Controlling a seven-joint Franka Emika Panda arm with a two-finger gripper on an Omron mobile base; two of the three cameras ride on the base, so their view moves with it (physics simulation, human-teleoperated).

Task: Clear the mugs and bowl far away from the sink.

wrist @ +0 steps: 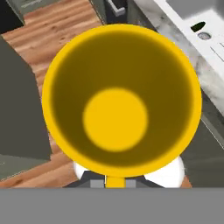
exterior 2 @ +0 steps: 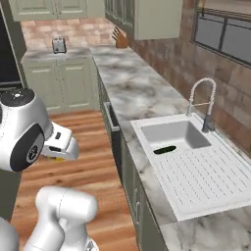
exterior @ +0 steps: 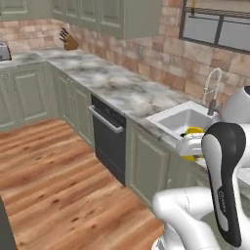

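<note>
Glossy white arm [exterior: 195, 215], black joint covers

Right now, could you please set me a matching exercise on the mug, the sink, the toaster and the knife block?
Things:
1. mug
2. sink
3. toaster
4. knife block

Descriptions:
A. white, under a coiled faucet
B. brown, by the brick wall
C. yellow, held in the shut gripper
D. silver, on the far corner counter

Pairs: 1-C, 2-A, 3-D, 4-B

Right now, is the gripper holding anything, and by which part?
Yes: the gripper is shut on the yellow mug, gripping it by the handle.
</note>
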